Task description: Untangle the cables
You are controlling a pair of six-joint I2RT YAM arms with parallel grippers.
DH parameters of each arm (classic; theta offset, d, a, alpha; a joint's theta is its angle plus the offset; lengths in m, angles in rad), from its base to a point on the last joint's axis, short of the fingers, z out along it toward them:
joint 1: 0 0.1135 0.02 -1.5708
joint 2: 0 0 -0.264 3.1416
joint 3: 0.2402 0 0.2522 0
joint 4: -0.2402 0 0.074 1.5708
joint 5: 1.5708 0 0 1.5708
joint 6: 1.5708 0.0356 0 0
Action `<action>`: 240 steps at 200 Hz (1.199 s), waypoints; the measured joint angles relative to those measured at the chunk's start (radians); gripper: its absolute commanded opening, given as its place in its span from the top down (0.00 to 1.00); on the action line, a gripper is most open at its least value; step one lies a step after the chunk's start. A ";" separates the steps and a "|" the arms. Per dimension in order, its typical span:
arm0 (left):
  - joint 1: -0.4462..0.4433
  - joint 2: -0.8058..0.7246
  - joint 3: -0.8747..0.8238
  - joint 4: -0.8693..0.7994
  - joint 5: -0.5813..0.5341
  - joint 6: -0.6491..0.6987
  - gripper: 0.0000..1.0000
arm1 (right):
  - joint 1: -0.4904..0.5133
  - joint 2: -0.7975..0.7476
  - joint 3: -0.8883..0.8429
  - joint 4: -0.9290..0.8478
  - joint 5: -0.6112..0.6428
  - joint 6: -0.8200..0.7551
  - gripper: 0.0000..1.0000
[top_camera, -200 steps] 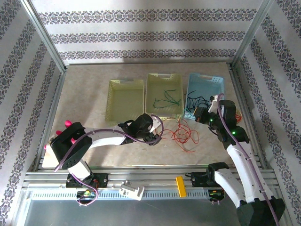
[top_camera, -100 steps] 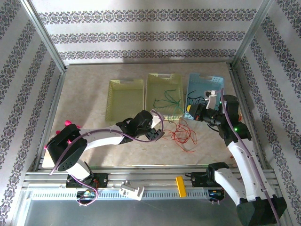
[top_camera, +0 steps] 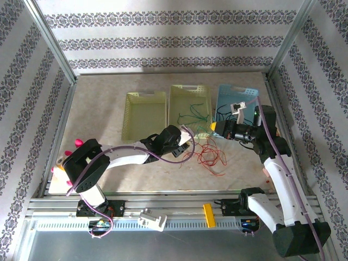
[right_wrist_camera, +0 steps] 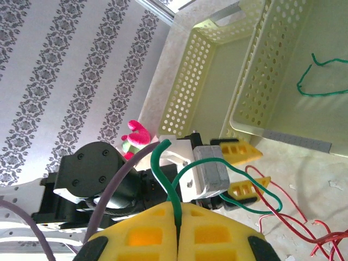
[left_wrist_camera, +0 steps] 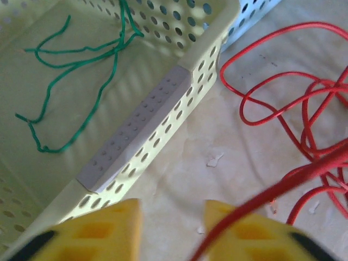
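Top view of a table point(top_camera: 98, 109) with three baskets in a row at its far side. The left gripper point(left_wrist_camera: 171, 217) hangs low over the table, just beside the near corner of the middle basket point(top_camera: 189, 88). Its yellow fingers stand apart with a clear gap. A strand of the red cable point(left_wrist_camera: 304, 175) crosses the right-hand finger, and the rest of it lies in loose loops on the table in front of the baskets. The right gripper point(right_wrist_camera: 178, 217) is closed, pinching a green cable point(right_wrist_camera: 163, 168) that curls out from between its fingers. A second green cable point(left_wrist_camera: 81, 125) lies inside the middle basket. A black cable point(top_camera: 222, 114) lies in the blue basket point(top_camera: 239, 89).
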 measured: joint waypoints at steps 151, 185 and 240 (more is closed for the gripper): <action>0.000 -0.189 0.030 -0.004 0.018 -0.066 1.00 | -0.006 0.011 -0.136 -0.044 0.424 -0.031 1.00; 0.000 -0.196 0.027 -0.040 0.047 -0.066 1.00 | -0.006 -0.055 -0.153 0.019 0.475 0.013 1.00; -0.006 -0.196 -0.004 -0.093 0.090 -0.072 1.00 | -0.006 -0.054 -0.157 0.157 0.486 0.102 1.00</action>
